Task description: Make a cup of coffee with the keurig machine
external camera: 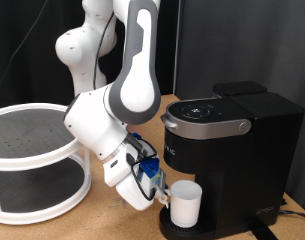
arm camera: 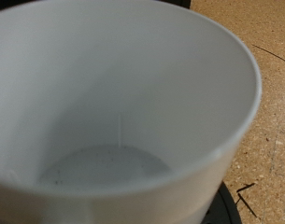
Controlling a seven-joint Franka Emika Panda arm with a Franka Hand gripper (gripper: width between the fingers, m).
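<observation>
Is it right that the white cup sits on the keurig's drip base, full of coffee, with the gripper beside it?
Not quite. The cup does stand on the keurig machine drip base with the gripper beside it, but the wrist view shows the cup's inside bare and white: it is empty, not full of coffee.

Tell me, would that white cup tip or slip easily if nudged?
Probably tippy: the cup is taller than wide and looks empty in the wrist view, so likely light. Its smooth white wall may be slippery. It looks stiff, not floppy. The gripper is right beside it on the machine.
</observation>
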